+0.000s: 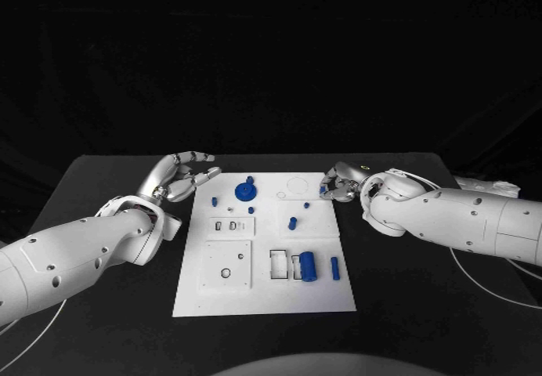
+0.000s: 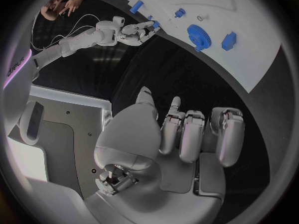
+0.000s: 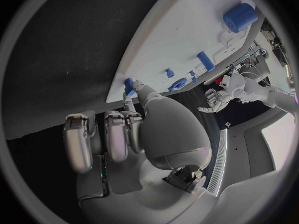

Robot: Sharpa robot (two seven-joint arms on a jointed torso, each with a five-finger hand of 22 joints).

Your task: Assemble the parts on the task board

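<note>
The white task board [image 1: 265, 294] lies in the middle of the black table. On it are a blue gear [image 1: 245, 190], a blue cylinder [image 1: 307, 265], a blue bar [image 1: 334, 268] and several small blue pieces. My right hand [image 1: 342, 182] is at the board's far right edge and pinches a small blue part [image 3: 129, 84] between thumb and a finger, its other fingers curled in. My left hand [image 1: 181, 176] hovers just off the board's far left corner with fingers apart and nothing in them. The gear [image 2: 199, 35] and a blue block [image 2: 228, 41] lie ahead of it.
Rectangular recesses [image 1: 229, 225] and a raised white plate [image 1: 226, 265] take up the board's left half. Bare black table [image 1: 102, 180] surrounds the board. White cables trail off the table's near corners.
</note>
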